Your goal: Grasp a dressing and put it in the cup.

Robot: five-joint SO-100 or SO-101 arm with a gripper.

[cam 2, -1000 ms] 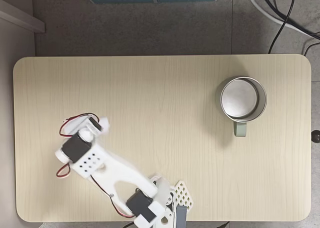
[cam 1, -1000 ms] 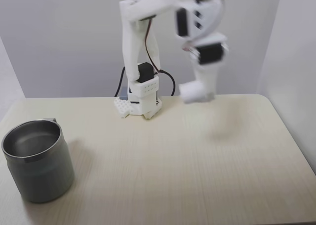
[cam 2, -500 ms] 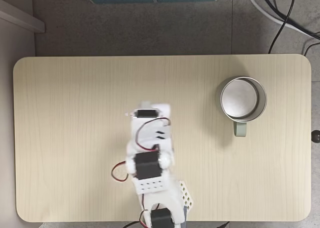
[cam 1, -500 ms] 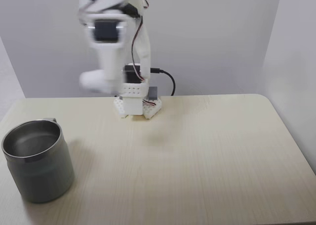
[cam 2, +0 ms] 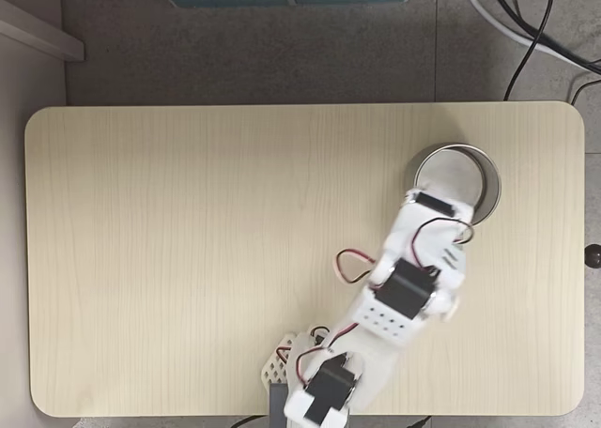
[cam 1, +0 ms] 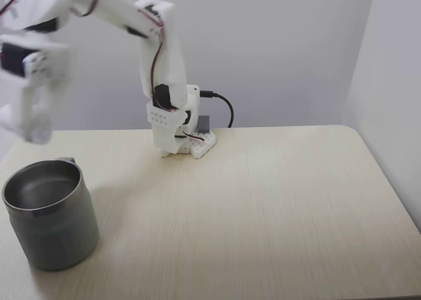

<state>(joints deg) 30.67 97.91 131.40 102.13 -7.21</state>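
The grey steel cup point(cam 1: 54, 224) stands at the table's near left corner in a fixed view; from above, the cup point(cam 2: 472, 168) sits at the right, partly covered by the arm. My white gripper point(cam 1: 27, 124) hangs blurred above and a little behind the cup, near the left edge of that view. It is shut on the dressing point(cam 1: 9, 118), a small white roll that shows as a pale blob beside the fingers. From above, the gripper point(cam 2: 434, 206) overlaps the cup's lower-left rim and hides the dressing.
The arm's white base point(cam 1: 179, 137) stands at the table's back edge, with a black cable point(cam 1: 223, 105) behind it. Bare pale wood tabletop point(cam 1: 263, 201) stretches right of the cup. Walls close in behind and on the right. Floor cables point(cam 2: 540, 20) lie beyond the table.
The arm has swung fast across the table with the dressing in its gripper, from the far side past the base to a spot over the cup. The cup has not moved.
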